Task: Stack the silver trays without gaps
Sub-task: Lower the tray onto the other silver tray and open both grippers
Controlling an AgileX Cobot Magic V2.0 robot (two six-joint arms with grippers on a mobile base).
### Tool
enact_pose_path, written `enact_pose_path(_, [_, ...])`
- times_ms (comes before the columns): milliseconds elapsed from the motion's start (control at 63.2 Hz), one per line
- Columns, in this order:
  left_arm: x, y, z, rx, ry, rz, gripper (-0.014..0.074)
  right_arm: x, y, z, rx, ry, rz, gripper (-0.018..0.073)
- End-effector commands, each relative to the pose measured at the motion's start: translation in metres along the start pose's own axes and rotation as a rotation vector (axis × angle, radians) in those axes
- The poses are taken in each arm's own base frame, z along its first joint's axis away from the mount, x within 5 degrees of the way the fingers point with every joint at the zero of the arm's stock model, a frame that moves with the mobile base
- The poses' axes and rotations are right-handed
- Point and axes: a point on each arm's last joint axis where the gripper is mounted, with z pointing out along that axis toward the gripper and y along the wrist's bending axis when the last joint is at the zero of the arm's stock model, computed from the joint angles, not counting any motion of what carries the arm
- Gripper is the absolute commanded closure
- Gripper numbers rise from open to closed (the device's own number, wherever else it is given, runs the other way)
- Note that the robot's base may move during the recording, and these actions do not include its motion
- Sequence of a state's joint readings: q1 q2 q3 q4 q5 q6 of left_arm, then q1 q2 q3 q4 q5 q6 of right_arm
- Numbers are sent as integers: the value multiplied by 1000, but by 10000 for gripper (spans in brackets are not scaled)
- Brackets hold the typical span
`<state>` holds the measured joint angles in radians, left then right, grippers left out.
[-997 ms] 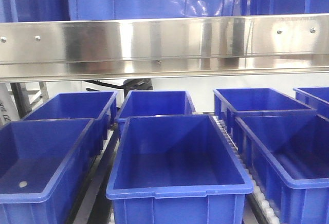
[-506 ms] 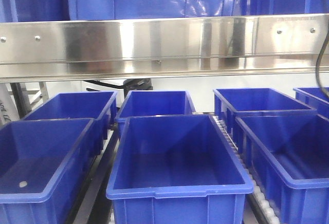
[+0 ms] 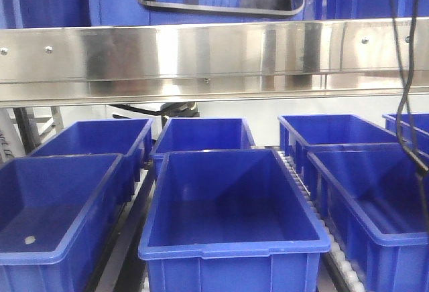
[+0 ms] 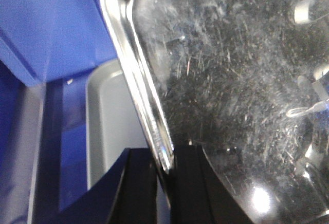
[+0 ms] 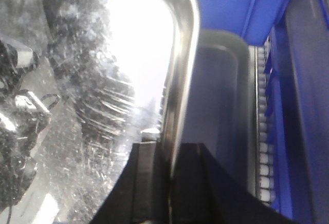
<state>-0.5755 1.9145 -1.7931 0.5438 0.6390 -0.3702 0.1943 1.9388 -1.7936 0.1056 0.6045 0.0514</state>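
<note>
The held tray (image 3: 221, 9) hangs high at the far side of the scene, above the steel rail (image 3: 214, 57), carried by its two short edges. On the left, the left fingers (image 4: 136, 193) pinch its out-turned rim. On the right, the right fingers (image 5: 195, 183) do the same, so both pairs are closed on thin, polished metal. A lower tray (image 4: 110, 116) lies beneath it, showing past the held edge on each side, with blue bin walls close by.

The likeliest fault is a skewed landing. If one arm drops faster or drifts sideways, a corner of the held tray would catch the lower tray's rim and sit proud, leaving a gap. The grip is also narrow and the rim slick, so any pull between the arms could let an edge slip out and the tray swing down. The cable (image 3: 402, 104) hanging on the right could snag during the descent. Letting go before the tray seats flat would leave it tilted.
</note>
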Motion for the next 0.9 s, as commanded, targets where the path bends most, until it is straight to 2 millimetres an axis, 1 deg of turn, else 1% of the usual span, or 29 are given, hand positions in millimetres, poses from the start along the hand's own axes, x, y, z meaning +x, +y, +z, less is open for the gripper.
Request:
enact_pose_path(0, [-10,-10,-2,51,-105,28,585,-5,8,2,-22,-51,-24,640])
enact_pose_path(127, [-10,-10,-2,47,-108,36,561,-2,7,9,-20,-44,-23,636])
enact_pose_path(253, [-11,-10,-1,47,-112,35,489,-1,8,10,-22,-40,-27,623])
enact_pose_path(285, [-11,-9,-1,45,-112,34,464,-1,8,10,-22,-40,-26,594])
enact_pose_path(348, [-10,-7,-1,42,-109,27,399,-1,8,10,-22,-40,-26,494])
enact_pose_path(364, [-10,-6,0,41,-108,26,386,-1,8,10,-22,-40,-26,454])
enact_pose_path(443, [-10,-2,1,33,-102,20,330,-1,8,10,-22,-40,-26,327])
enact_pose_path(522, [-9,0,1,29,-97,16,289,-1,8,10,-22,-40,-26,252])
enact_pose_path(617, [-8,4,1,20,-91,11,265,-3,9,7,-23,-46,-27,253])
enact_pose_path(712, [-12,9,-7,11,-102,3,267,-9,10,-5,-27,-72,-27,253])
enact_pose_path(807, [-23,17,-27,6,-146,-11,267,-19,13,-27,-34,-117,-29,263])
enact_pose_path(886, [-32,24,-48,1,-190,-24,286,-28,15,-49,-40,-155,-32,316])
